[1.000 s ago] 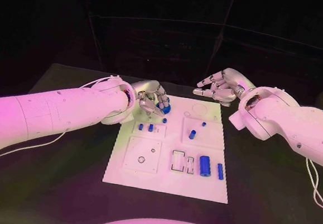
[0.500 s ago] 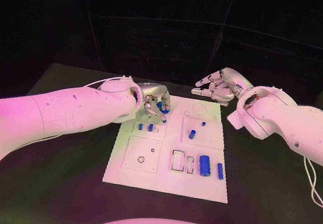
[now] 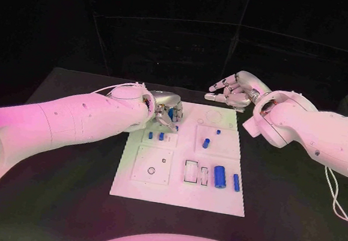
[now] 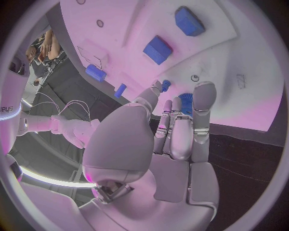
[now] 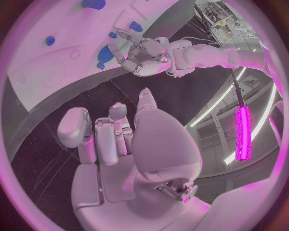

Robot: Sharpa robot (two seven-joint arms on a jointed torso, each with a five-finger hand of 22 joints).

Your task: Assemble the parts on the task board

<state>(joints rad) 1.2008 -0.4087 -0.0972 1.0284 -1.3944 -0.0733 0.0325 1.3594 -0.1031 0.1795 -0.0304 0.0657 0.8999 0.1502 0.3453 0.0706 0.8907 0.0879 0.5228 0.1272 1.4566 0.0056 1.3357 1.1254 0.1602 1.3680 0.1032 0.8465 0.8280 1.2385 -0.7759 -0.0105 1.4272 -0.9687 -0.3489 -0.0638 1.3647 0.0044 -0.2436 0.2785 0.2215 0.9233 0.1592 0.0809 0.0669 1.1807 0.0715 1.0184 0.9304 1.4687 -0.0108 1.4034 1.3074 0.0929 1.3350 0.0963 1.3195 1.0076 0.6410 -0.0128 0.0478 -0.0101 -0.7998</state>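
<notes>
Reaching over the far left corner of the task board (image 3: 179, 197), the left hand (image 3: 165, 108) has moved lower and further in over the board than a second ago, while the parts lie as before. The black desk (image 3: 57, 201) carries the white board in its middle. The left hand's fingers are curled above a round blue part (image 4: 186, 103), whose ribbed edge peeps between the fingertips in the left wrist view; it does not hold that piece, which rests on the board. The right hand (image 3: 233, 91) hovers beyond the board's far edge, off the plate, fingers loosely apart and holding nothing. On the board, two small blue pegs (image 3: 155, 135) stand side by side near the left hand, a short blue cylinder (image 3: 207, 142) lies toward the middle, and a large blue cylinder (image 3: 219, 177) with a slimmer blue bar (image 3: 236, 182) beside it lie near the right edge.
</notes>
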